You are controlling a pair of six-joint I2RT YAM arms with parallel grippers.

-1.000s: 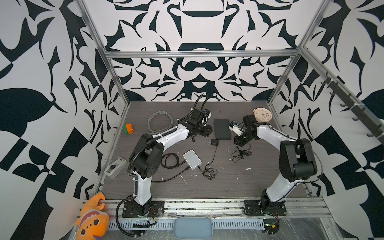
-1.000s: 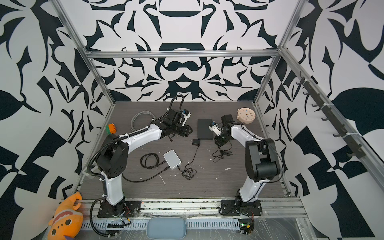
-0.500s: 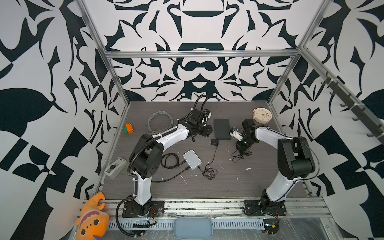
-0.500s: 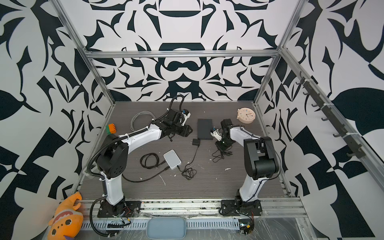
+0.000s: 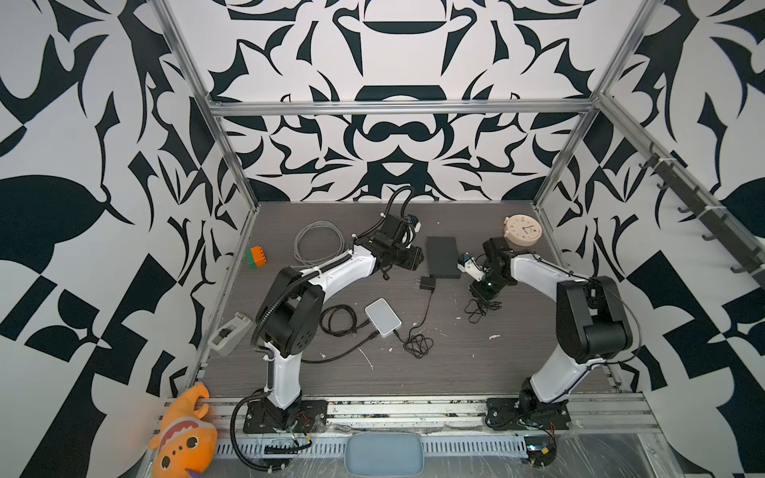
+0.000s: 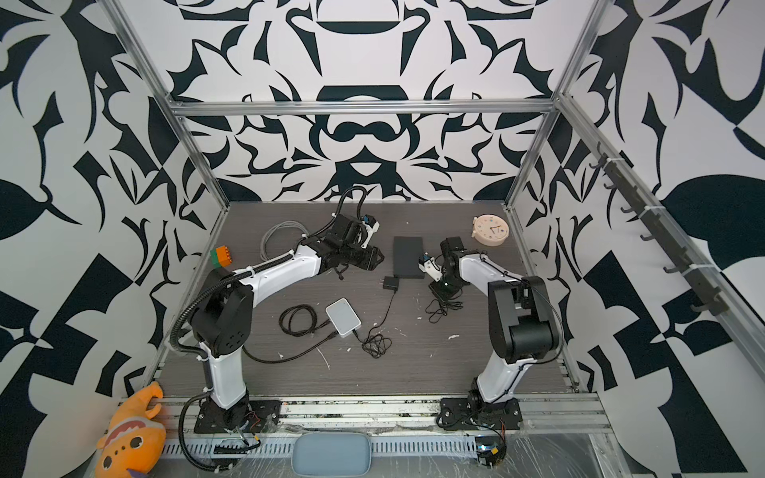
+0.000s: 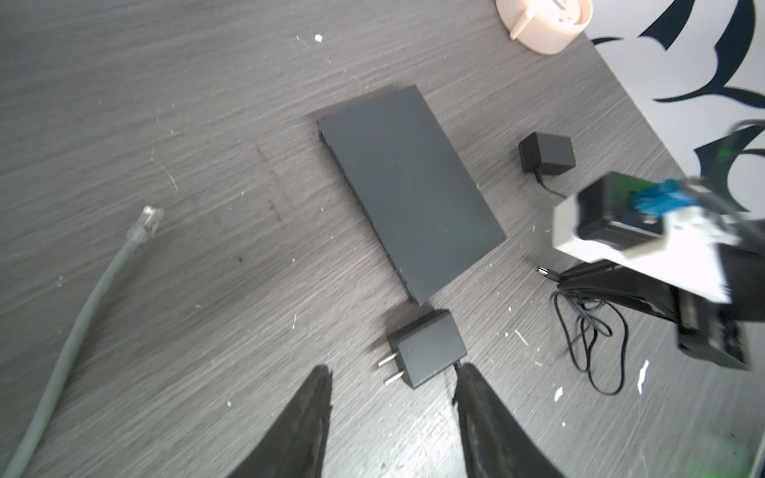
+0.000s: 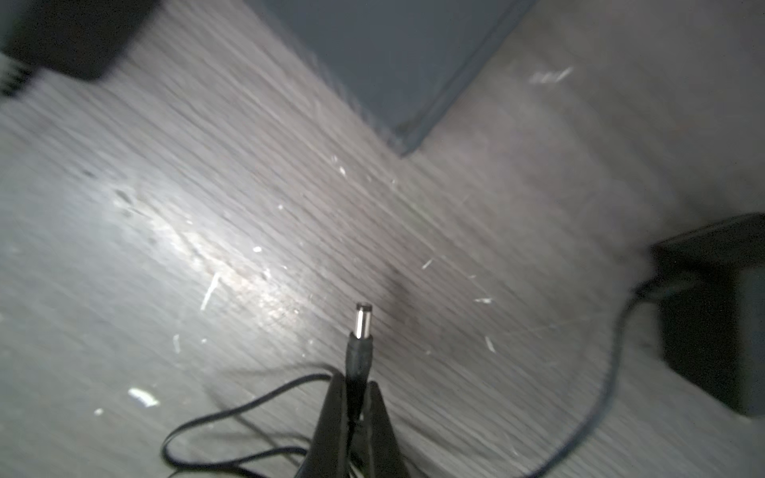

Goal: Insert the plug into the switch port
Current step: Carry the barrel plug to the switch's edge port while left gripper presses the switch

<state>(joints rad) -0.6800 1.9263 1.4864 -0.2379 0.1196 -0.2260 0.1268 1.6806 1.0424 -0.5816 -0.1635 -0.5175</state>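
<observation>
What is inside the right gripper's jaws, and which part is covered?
The right gripper is shut on the black barrel plug; its metal tip sticks out. The plug's rear end is covered by the fingers.

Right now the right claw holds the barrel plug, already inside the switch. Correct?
No. The right claw holds the barrel plug, but it is outside the switch, apart from it, as the right wrist view shows.
</observation>
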